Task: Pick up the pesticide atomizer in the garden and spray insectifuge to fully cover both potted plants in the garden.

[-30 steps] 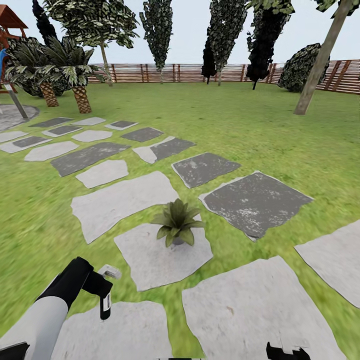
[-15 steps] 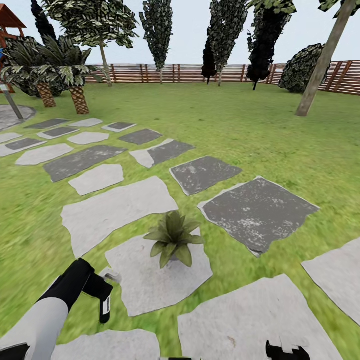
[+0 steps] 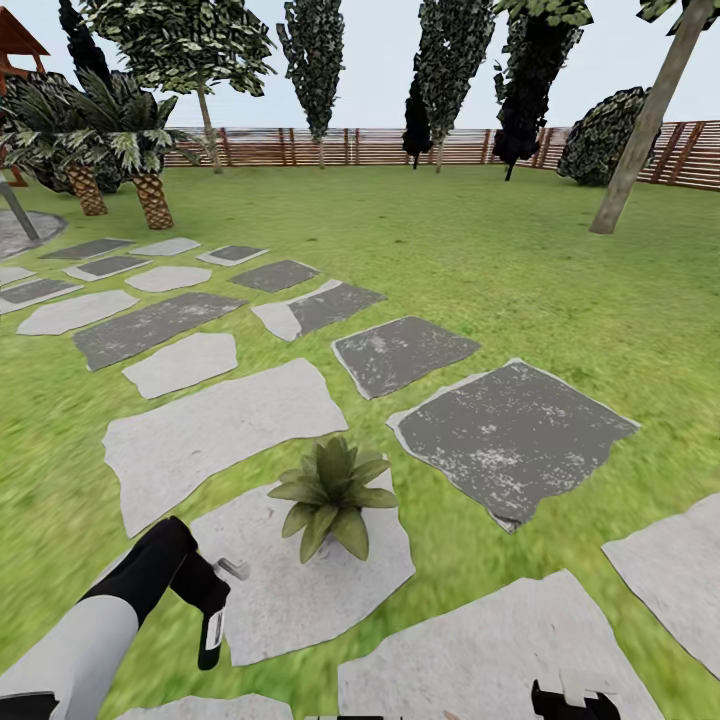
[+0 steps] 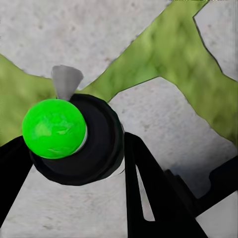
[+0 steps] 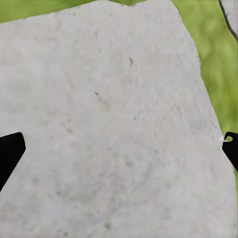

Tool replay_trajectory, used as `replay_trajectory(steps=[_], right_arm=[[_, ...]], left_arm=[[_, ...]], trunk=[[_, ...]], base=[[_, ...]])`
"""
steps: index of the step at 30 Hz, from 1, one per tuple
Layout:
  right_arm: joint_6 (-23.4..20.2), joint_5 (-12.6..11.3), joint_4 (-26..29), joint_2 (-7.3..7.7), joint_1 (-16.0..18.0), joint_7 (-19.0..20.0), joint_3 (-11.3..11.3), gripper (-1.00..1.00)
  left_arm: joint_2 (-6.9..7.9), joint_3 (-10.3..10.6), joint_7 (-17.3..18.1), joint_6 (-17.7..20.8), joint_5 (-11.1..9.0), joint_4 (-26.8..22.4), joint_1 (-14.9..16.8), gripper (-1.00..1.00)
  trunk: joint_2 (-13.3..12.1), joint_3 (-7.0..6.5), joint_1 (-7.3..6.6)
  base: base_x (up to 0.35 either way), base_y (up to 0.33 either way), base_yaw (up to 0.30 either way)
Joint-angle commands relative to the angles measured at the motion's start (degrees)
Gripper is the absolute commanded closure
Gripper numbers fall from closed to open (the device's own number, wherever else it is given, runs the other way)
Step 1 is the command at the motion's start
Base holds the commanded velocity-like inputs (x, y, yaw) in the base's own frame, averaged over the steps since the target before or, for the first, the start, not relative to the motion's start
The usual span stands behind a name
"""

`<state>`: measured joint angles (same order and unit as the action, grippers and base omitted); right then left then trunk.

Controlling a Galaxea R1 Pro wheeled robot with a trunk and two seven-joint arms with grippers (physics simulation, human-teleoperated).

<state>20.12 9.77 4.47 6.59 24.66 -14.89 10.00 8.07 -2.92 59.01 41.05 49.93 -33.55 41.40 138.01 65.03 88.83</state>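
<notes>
Pesticide atomizer clamped in left gripper, near-left, long axis roughly vertical, pale nozzle pointing far-right toward potted plant on grey stepping stone. Pickup done; spraying apparently not started, second plant still to find. Right gripper spread apart, holding nothing, over stone.

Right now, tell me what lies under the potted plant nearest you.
The potted plant stands on a pale grey stepping stone set in the lawn. Its leaves hide the pot and the stone directly beneath.
</notes>
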Motion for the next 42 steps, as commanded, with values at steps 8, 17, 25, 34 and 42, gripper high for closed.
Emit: replay_trajectory(steps=[8,17,25,34,42], right_arm=[[0.1,0.6,-0.1,0.07,0.0,-0.1,0.5,-1.00],[0.1,0.6,0.0,-0.06,0.0,-0.3,0.5,-1.00],[0.1,0.6,0.0,-0.08,0.0,-0.3,0.5,-1.00],[0.1,0.6,0.0,-0.09,0.0,-0.3,0.5,-1.00],[0.1,0.6,0.0,-0.09,0.0,-0.3,0.5,-1.00]], left_arm=[[-0.31,-0.3,0.6,0.4,3.6,-0.4,-0.2,1.00],[-0.77,-0.2,0.6,0.4,3.8,0.1,-0.3,1.00],[0.05,-0.2,4.9,0.3,5.0,0.1,-0.3,1.00],[1.80,-0.8,18.5,-0.1,20.8,-0.7,-0.3,1.00],[0.93,-0.9,18.7,0.1,21.1,-1.0,0.2,1.00]], trunk=[[0.0,0.05,-0.01],[0.0,0.05,-0.01],[0.0,0.05,-0.01],[0.0,0.05,-0.01],[0.0,0.05,-0.01]], base=[[0.069,0.000,0.000],[0.307,-0.079,0.000],[0.229,-0.058,-0.119],[0.009,0.000,-0.005],[0.276,0.000,0.000]])
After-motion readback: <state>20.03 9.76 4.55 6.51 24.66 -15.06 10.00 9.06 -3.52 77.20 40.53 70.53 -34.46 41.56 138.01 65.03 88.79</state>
